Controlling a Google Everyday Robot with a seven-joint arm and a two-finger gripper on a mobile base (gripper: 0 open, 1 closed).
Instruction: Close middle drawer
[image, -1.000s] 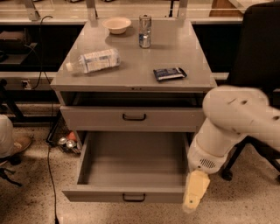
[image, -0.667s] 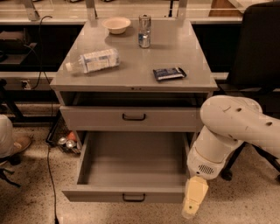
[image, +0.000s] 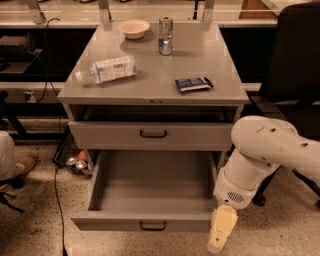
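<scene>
Your cream-coloured gripper (image: 220, 237) has dropped lower than it was a second ago. It now hangs at the lower right of the frame, pointing down, just beside the right front corner of the open grey metal drawer (image: 150, 192). The white robot arm (image: 262, 145) has swung its bulky elbow a little left and down with it.

The drawer hasn't budged. It's pulled far out of the grey cabinet (image: 150, 95) in the lower centre, with its box open to view and its small dark bar handle facing you at the bottom. Above it, the grey top drawer (image: 110, 135) is as it was.

On the cabinet top nothing has shifted:
- the clear plastic bottle (image: 107, 69) lies on its side
- the beige bowl (image: 133, 28) is at the back
- the metal can (image: 165, 36) stands upright
- the dark blue packet (image: 193, 84) is at the right

The gripper reads as one tapered shape, so you can't tell whether it's open or closed, or whether it touches the drawer front. The arm is cut off at the right edge, and the open drawer hides whatever sits beneath it.
</scene>
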